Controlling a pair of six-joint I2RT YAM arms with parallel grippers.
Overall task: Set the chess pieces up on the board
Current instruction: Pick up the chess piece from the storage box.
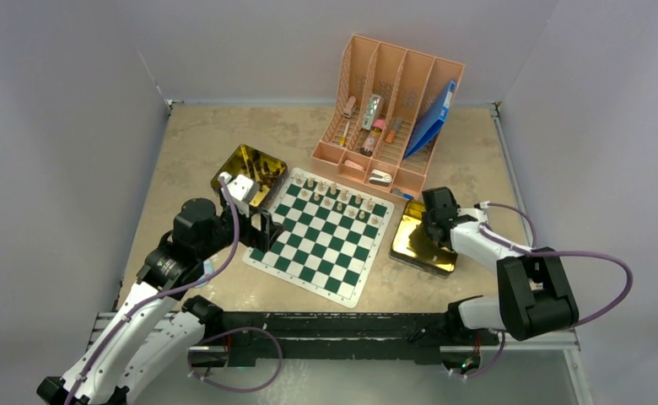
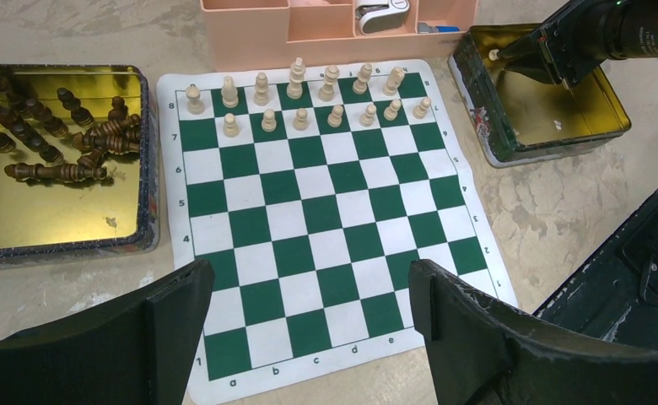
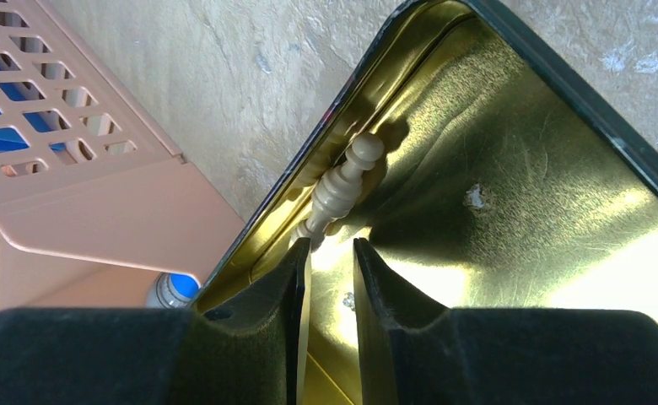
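Observation:
The green-and-white board (image 1: 321,236) (image 2: 326,219) lies mid-table. Several pale tan chess pieces (image 2: 309,97) stand on its two far rows. Dark brown pieces (image 2: 64,139) lie heaped in the gold tin (image 2: 56,219) left of the board. My left gripper (image 2: 309,274) hangs open and empty above the board's near edge. My right gripper (image 3: 331,246) reaches into the right gold tin (image 3: 520,194), jaws a narrow gap apart with nothing between them. One pale piece (image 3: 342,186) lies on its side against the tin's wall, just beyond the fingertips.
A pink desk organizer (image 1: 389,110) with markers, tubes and a blue folder stands just behind the board and the right tin (image 1: 423,245). The left tin (image 1: 250,169) touches the board's far left corner. White walls enclose the table.

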